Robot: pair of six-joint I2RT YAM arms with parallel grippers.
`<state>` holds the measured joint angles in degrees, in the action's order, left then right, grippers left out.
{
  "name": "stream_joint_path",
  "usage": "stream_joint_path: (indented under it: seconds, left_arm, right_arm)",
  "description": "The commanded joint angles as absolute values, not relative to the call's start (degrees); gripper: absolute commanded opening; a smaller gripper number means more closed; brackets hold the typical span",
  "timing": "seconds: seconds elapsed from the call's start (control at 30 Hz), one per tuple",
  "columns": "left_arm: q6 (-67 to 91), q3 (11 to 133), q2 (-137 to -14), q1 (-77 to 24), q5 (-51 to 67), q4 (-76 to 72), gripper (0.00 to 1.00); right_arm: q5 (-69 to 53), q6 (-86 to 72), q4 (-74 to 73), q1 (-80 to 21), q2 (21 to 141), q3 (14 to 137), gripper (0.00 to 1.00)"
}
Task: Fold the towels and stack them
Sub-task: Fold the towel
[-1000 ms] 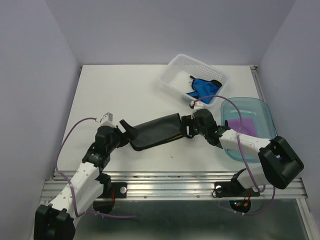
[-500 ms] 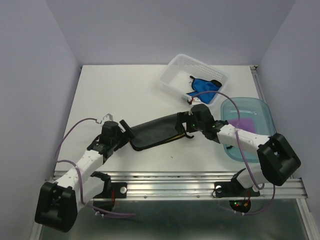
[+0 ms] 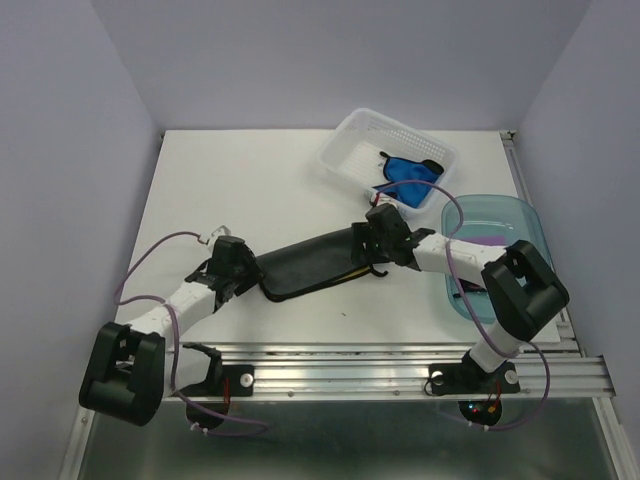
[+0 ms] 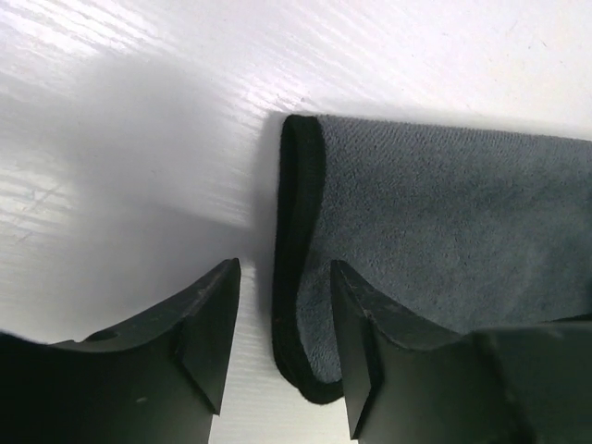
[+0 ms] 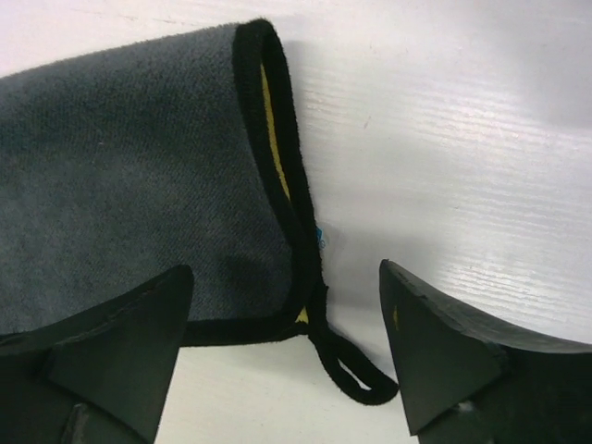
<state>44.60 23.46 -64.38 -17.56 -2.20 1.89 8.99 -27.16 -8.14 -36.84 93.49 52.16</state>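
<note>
Top external view shows a black towel (image 3: 310, 263) lying folded into a long shape in the middle of the white table (image 3: 230, 190). It lies slanted, with its right end farther back. Right wrist view shows a yellow strip (image 5: 270, 139) peeking out from inside the fold at that end. A little black loop (image 5: 347, 370) sticks out at the corner.

The left gripper (image 4: 285, 273) is at the towel's left end. Its jaws are apart, with the thick black edge between them. One finger is over the table and one is over the cloth.

The right gripper (image 5: 287, 277) is at the other end. Its jaws are wide apart, one finger over the cloth and one over the bare table.

A blue towel (image 3: 408, 172) sits in the white basket (image 3: 360, 135) at the back. A purple towel (image 3: 480, 242) lies in the see-through blue tray (image 3: 520, 215) on the right.
</note>
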Motion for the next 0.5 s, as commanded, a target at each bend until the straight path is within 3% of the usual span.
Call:
stream_joint_path:
  seconds: [0.0,0.23,0.33,0.47]
  left_arm:
    - [43.4,26.0,-67.4,-17.8,-2.9,-1.0,0.53]
    - [42.7,27.2,-72.2,-17.8,-2.0,-2.3,0.26]
    - [42.4,27.2,-72.1,-17.8,-1.8,-2.6,0.15]
    - [42.2,27.0,-71.7,-17.8,-1.9,-2.8,0.14]
  right_arm:
    - [10.6,-28.9,-9.2,-37.3,94.2,56.2,0.82]
    - [11.0,-29.4,-9.9,-37.4,96.8,56.5,0.74]
    - [12.0,-29.9,-10.8,-37.3,97.6,56.3,0.66]
    - [12.3,-30.4,-10.8,-37.3,98.2,55.0,0.51]
